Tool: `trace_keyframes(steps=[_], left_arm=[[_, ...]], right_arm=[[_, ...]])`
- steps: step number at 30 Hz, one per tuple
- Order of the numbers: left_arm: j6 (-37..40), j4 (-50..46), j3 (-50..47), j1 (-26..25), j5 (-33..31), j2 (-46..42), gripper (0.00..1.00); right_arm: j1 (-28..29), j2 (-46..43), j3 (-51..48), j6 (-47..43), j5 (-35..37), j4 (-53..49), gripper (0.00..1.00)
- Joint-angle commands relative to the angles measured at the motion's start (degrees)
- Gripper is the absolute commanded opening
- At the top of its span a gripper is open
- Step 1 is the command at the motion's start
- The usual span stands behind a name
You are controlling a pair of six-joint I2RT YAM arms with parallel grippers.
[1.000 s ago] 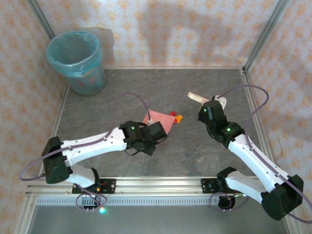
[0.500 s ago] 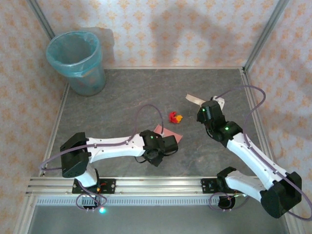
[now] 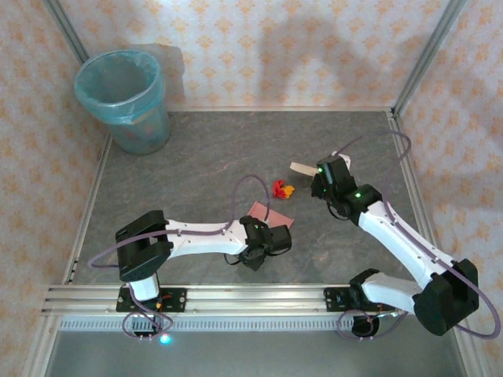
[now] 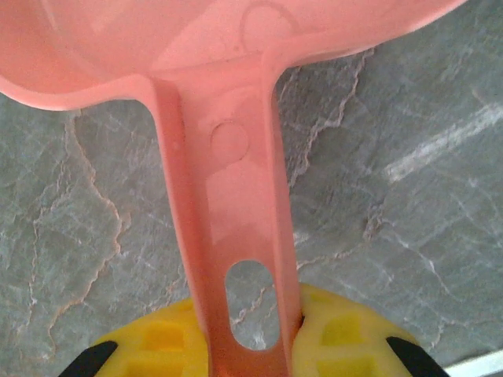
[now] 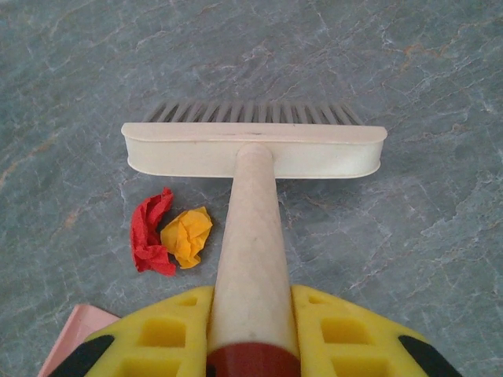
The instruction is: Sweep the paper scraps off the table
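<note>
Looking at the table point(image 3: 196, 149) from above, you had very little paper left on it. I could find only two paper scraps point(image 3: 281, 188), one red wad point(image 5: 149, 242) and one orange wad point(image 5: 187, 236). They touched each other, a little to the 3 o'clock side of the table's middle. On the rest of the grey surface I saw no paper. Whether other scraps were inside the dustpan or inside the bin point(image 3: 123, 100) at the 10 o'clock corner, I could not tell.

Your left gripper point(image 4: 251, 345) was closed narrow on the handle of the pink dustpan point(image 3: 271, 216). The pan was low at 6 to 7 o'clock from the two wads, near them but apart. I could not tell if its front edge touched the table.

Your right gripper point(image 5: 253, 330) was shut tight around the handle of the brush point(image 5: 254, 149). The brush head was at 1 to 2 o'clock from the wads, just beside them, so the paper lay between brush and pan.

In my judgement the sweeping was close to its end. What was left for you was one short stroke toward 7 o'clock to push both wads into the pan, and after it probably the emptying into the bin.
</note>
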Motion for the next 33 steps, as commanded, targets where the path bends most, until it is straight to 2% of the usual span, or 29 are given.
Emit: trace_keyframes(steps=[1, 8, 12, 21, 29, 33], left_arm=[[1.5, 0.5, 0.6, -0.2, -3.4, 1.8, 0.00], [2.8, 1.0, 1.5, 0.8, -3.6, 2.5, 0.00], [3.1, 2.8, 0.1, 2.7, -1.4, 1.7, 0.00], [2.5, 5.9, -3.1, 5.0, -1.0, 0.8, 0.00], [2.2, 6.8, -3.9, 5.0, -0.6, 1.0, 0.00], [2.0, 6.9, -4.1, 5.1, -0.9, 0.8, 0.00]], right_arm=[[1.2, 1.6, 3.4, -2.9, 2.6, -4.8, 0.04], [3.7, 6.7, 6.7, -4.7, 3.0, -7.4, 0.01], [4.8, 8.5, 8.4, -5.9, 3.6, -7.0, 0.00], [7.4, 14.2, 13.0, -7.8, 3.8, -11.9, 0.00], [12.4, 13.0, 13.7, -8.0, 5.3, -15.7, 0.00], [14.2, 11.0, 13.7, -7.1, 2.7, -17.5, 0.00]])
